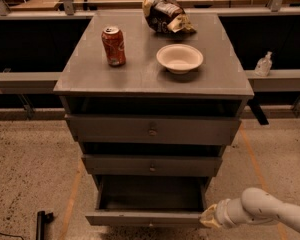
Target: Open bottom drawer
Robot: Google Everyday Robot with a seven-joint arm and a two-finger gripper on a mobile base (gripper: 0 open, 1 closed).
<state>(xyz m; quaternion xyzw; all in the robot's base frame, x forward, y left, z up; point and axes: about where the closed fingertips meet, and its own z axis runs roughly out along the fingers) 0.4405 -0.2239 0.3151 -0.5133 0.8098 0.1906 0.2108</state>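
**Already out: bottom drawer is seen pulled well forward**

Now, the bottom drawer (145, 218) is found at the foot of the grey cabinet, drawn out towards the camera so that its dark, seemingly empty inside is exposed. The gripper (209, 217) is placed low at the right, just beside or against the right end of that drawer's front; contact cannot be confirmed, and whether it is open or closed cannot be told either. The white arm (270, 214) is seen reaching in from the lower right corner.

The task is judged to be nearly or wholly done: the opening itself looks achieved. At most a little more travel could be added, and then the gripper would have to be taken clear.

On to the count. Three drawers are counted: the top drawer (152, 130) and the middle drawer (151, 165) are both pushed in, and one is open. On the worktop (140, 79) three things are counted: one red can (113, 46), one white bowl (179, 58) and one crumpled bag (165, 12). One small bottle (263, 64) is spotted on the ledge behind, to the right.
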